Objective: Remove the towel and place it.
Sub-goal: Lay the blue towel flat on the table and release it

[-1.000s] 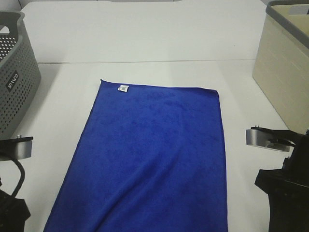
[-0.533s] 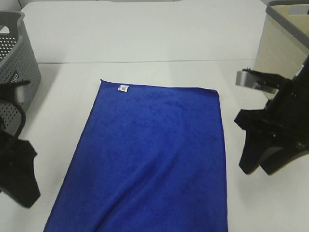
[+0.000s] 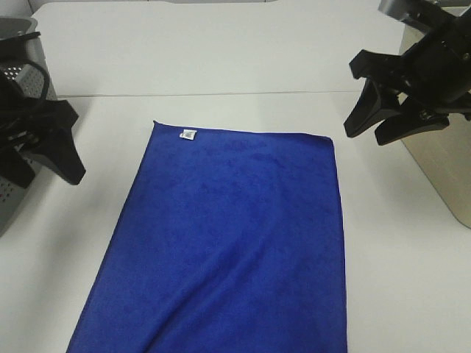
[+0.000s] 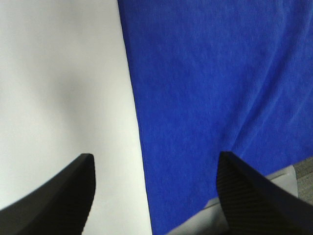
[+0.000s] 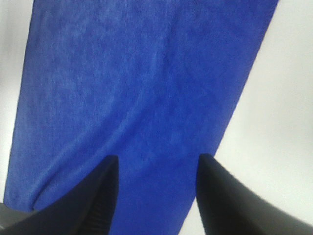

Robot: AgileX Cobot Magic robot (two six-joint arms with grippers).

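The royal-blue towel [image 3: 235, 235] lies flat on the white table [image 3: 221, 59], its white tag [image 3: 188, 134] at the far left corner. My left gripper [image 3: 44, 173] is open and empty, hanging above the table to the left of the towel's far left part. My right gripper [image 3: 366, 134] is open and empty, above the table just right of the towel's far right corner. The left wrist view shows the open left gripper [image 4: 155, 155] over the towel's [image 4: 210, 88] edge. The right wrist view shows the open right gripper [image 5: 157, 157] over the towel [image 5: 146, 88].
A grey perforated basket [image 3: 29, 77] stands at the far left, partly behind my left arm. A beige basket [image 3: 441, 162] stands at the far right, behind my right arm. A seam crosses the table [image 3: 221, 93] beyond the towel.
Both arms have risen from the near edge and moved toward the far end of the towel. The towel has not moved.
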